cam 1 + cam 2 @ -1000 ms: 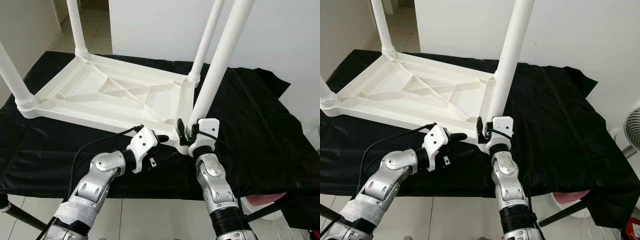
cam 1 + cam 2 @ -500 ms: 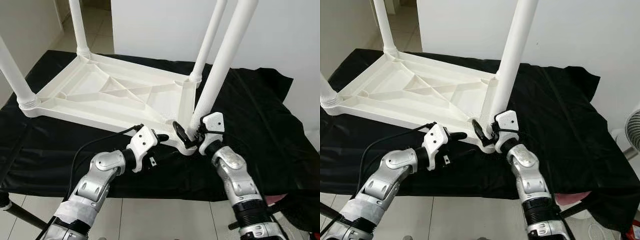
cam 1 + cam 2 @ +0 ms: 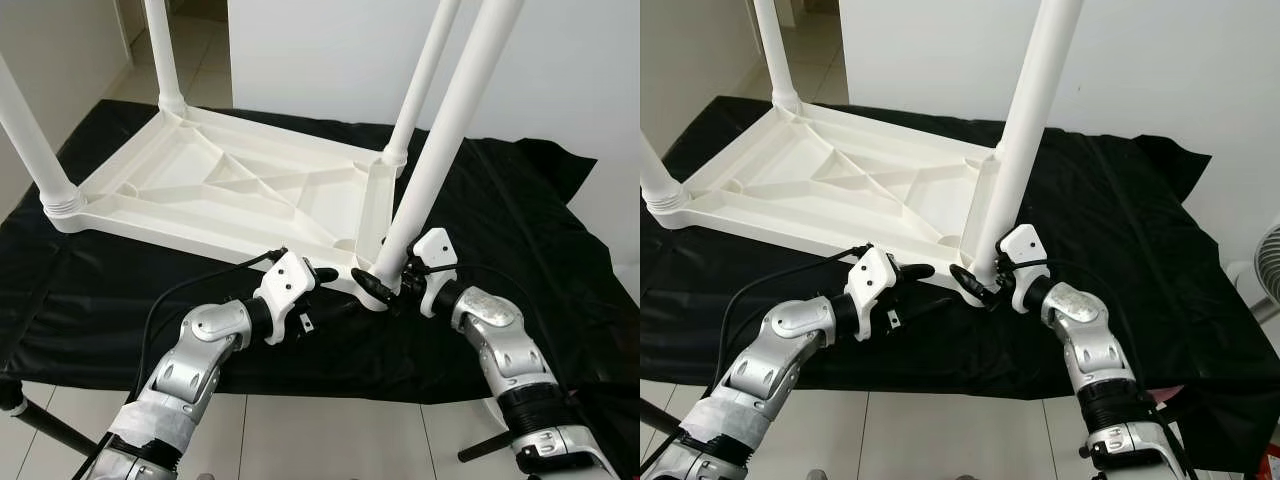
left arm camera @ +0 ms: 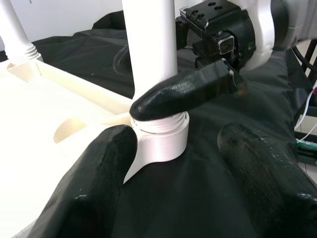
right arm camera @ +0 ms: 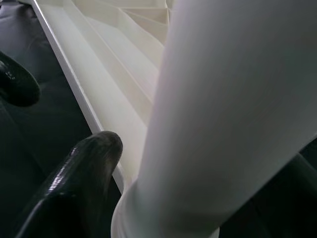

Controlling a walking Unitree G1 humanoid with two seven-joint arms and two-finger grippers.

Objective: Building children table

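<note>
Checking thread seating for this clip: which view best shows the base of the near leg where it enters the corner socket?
The left wrist view: the leg's threaded base sits in the corner socket, with the right gripper open around it. The eye views show that joint small, partly behind the fingers. The right wrist view shows the leg's shaft, blurred, very close.

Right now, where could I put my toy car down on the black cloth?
Black cloth is bare right of the upturned table. It is crowded at the near corner leg, between the left gripper and right gripper.
</note>
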